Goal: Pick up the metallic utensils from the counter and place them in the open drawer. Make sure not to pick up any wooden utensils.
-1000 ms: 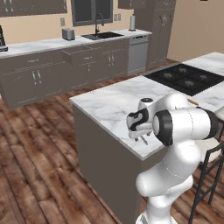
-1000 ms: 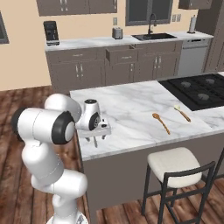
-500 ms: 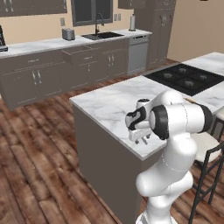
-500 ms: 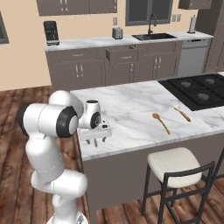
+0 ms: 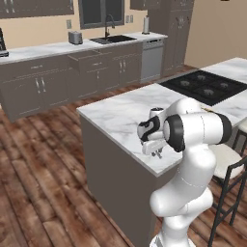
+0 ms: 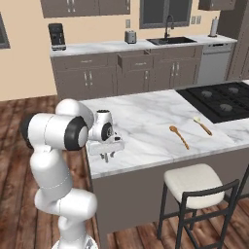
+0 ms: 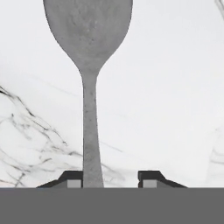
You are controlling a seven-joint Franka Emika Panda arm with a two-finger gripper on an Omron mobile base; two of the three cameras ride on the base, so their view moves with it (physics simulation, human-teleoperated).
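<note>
Hovering over white veined marble counter (image 6: 146, 126), hand (image 7: 111, 177) part-open astride metal spoon (image 7: 89, 65), wood-floored kitchen.

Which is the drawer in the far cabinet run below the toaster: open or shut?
Open. The drawer juts forward from the flush fronts beside it in the right base view, and the left base view shows it sticking out too.

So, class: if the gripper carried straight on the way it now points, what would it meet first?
The gripper points down at the counter, with the silver-grey spoon lying by one fingertip. It would probably meet the spoon's handle, or the marble beside it; depth is unclear.
</note>
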